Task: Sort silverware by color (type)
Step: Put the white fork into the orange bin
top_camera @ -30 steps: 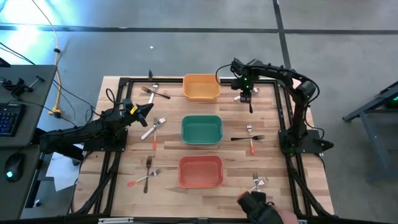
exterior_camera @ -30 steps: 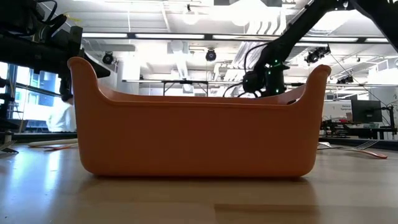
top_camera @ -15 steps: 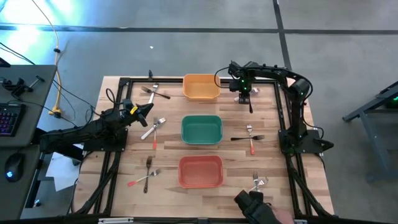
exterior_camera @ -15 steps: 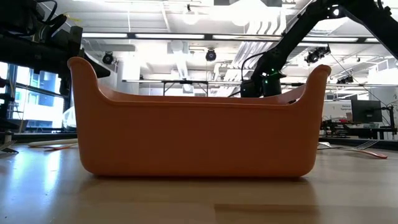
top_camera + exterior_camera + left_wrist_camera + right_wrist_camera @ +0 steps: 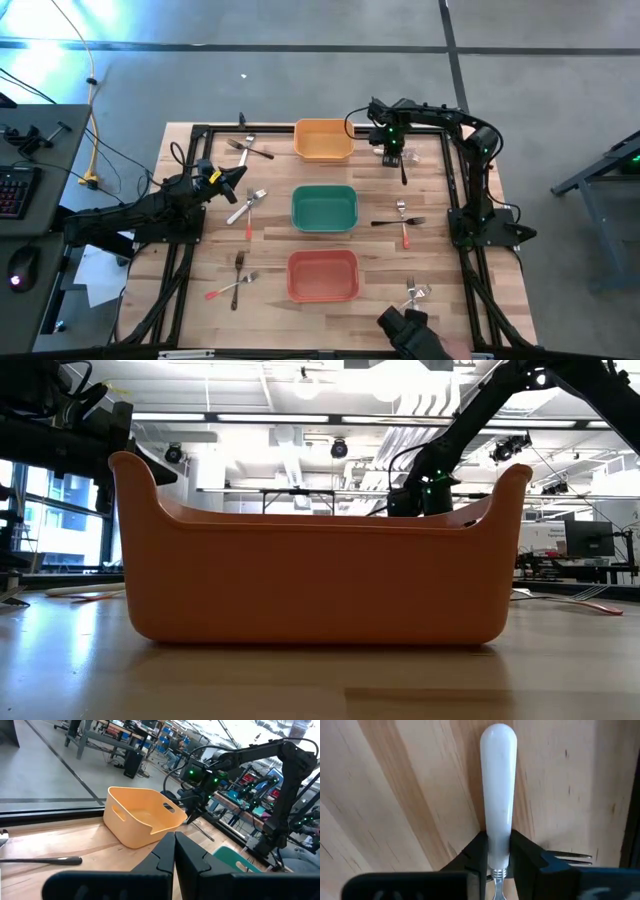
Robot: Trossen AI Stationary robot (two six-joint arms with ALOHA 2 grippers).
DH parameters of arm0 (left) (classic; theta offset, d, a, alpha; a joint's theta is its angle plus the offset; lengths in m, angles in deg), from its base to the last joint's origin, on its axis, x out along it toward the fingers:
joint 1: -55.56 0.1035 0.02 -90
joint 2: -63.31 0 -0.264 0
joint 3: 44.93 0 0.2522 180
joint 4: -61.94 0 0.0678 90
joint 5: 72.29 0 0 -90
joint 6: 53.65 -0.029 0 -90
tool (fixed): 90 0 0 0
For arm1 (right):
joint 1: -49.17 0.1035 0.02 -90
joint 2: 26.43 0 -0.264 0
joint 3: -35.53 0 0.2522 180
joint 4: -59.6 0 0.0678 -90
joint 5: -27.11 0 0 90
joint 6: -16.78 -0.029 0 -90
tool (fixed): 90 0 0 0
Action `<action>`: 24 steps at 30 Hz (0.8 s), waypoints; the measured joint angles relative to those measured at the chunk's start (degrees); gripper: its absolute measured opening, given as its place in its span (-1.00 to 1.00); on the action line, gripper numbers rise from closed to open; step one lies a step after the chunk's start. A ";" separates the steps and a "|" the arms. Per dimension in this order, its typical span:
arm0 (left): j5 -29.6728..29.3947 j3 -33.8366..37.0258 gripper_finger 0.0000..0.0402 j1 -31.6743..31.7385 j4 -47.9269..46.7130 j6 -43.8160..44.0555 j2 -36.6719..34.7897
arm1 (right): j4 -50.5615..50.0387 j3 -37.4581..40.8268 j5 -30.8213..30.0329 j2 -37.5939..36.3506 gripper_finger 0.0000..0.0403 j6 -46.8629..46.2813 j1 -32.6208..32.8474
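My right gripper [image 5: 392, 152] stands low over the table's far right part, just right of the orange bin [image 5: 323, 140], shut on a white-handled fork [image 5: 498, 785]. A black fork [image 5: 402, 171] lies on the table right beside it. More silverware lies flat on the wood: forks [image 5: 401, 219] at the far left [image 5: 247, 149], left of the green bin [image 5: 246, 206], at the near left [image 5: 236, 276], right of the green bin and at the near right [image 5: 415, 293]. My left gripper [image 5: 236, 178] waits shut and empty at the left. My right gripper pinches the white handle at its end by the metal neck [image 5: 498, 837] between its two fingers [image 5: 475, 854]. The fingers come from above, one on each long side of the handle. The handle runs along the wood; whether it is lifted clear, I cannot tell.
The green bin [image 5: 324, 208] and the red bin [image 5: 323, 275] stand in a row with the orange one down the table's middle. Another fork's tines [image 5: 572, 856] show close to my right fingers. A person's dark gloved hand [image 5: 405, 328] is at the near edge.
My right gripper has gone down toward the table beside the orange bin and a little toward the table's left edge, then stayed there.
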 joint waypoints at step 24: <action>0.00 0.00 -1.00 0.00 0.00 -1.88 0.02 | -32.84 -25.75 14.25 -0.38 -0.85 -18.34 2.08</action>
